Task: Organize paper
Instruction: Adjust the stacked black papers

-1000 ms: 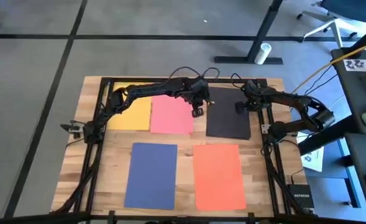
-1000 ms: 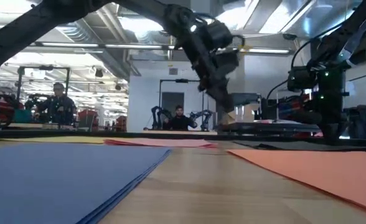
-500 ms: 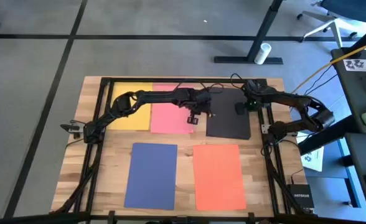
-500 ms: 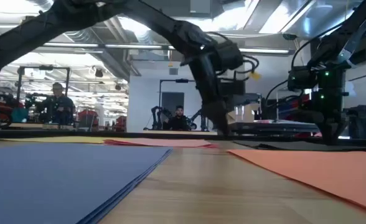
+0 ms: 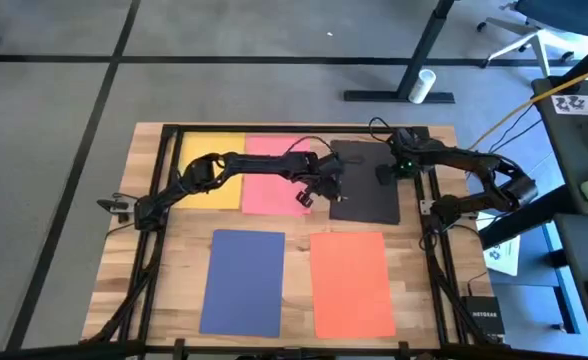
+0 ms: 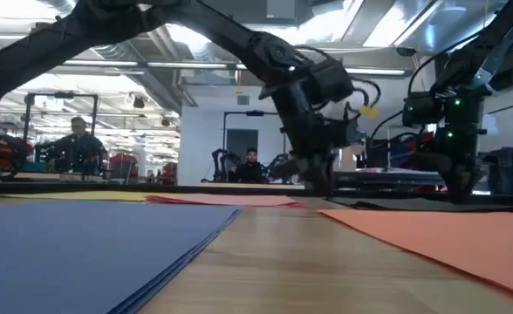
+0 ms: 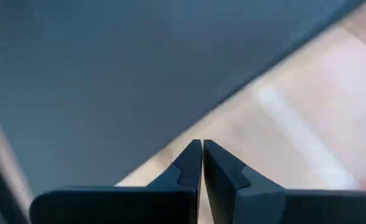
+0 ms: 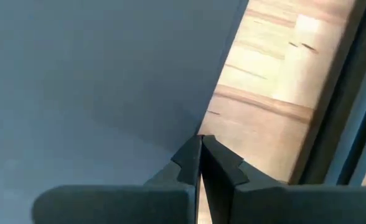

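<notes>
Paper lies flat on the wooden bench (image 5: pixel 294 222) in five colours. At the far side, seen from above, a yellow sheet (image 5: pixel 210 190), a pink sheet (image 5: pixel 270 190) and a black sheet (image 5: pixel 369 195) sit in a row, side by side. At the near side a navy blue sheet (image 5: pixel 244 282) and an orange sheet (image 5: pixel 352 284) lie next to each other, with a strip of bare wood between them. The left arm reaches across the yellow and pink sheets, and the left tool (image 5: pixel 314 190) is low over the spot where the pink sheet meets the black one. In the left wrist view its two dark fingers (image 7: pixel 189 165) are pressed together with nothing between them, right at the edge of the black sheet over bare wood. The right tool (image 5: pixel 386 172) is at the right edge of the black sheet, near the far right corner of the bench. In the right wrist view its fingers (image 8: pixel 189 158) are also together, with the tips right at the edge of the black sheet; I cannot tell if the edge is nipped between them. In the low view a person (image 6: pixel 80 148) sits far back in the room, and another person (image 6: pixel 251 166) is by the doorway.
</notes>
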Robot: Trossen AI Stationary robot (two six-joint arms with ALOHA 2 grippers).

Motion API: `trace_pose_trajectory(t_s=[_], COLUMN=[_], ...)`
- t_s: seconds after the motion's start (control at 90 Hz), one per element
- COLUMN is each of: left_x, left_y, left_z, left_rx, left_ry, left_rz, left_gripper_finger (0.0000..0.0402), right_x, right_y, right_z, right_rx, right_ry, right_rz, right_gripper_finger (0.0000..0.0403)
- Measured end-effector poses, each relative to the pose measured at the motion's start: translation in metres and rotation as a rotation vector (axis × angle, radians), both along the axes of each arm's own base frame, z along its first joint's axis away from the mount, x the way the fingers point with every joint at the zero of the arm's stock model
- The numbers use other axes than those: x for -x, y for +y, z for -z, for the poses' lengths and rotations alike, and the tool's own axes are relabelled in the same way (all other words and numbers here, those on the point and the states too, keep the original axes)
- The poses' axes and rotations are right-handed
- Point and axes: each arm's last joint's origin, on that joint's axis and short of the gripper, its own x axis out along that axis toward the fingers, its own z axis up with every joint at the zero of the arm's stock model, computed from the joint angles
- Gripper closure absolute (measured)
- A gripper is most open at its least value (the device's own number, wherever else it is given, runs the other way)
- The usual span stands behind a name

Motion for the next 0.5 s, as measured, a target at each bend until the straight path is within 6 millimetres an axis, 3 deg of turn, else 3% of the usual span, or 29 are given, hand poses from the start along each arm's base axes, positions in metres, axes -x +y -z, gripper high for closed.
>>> trace_pose_trajectory(t_s=[0.5], left_x=[-0.007], left_y=[-0.011], left_z=[0.009], left_rx=[-0.049], left_ry=[-0.006], left_rz=[0.060], left_gripper_finger=[0.0402], right_x=[-0.001], right_y=[0.000], right_z=[0.000], right_rx=[-0.011], right_ry=[-0.030], right_rz=[-0.018], right_gripper_finger=[0.0402])
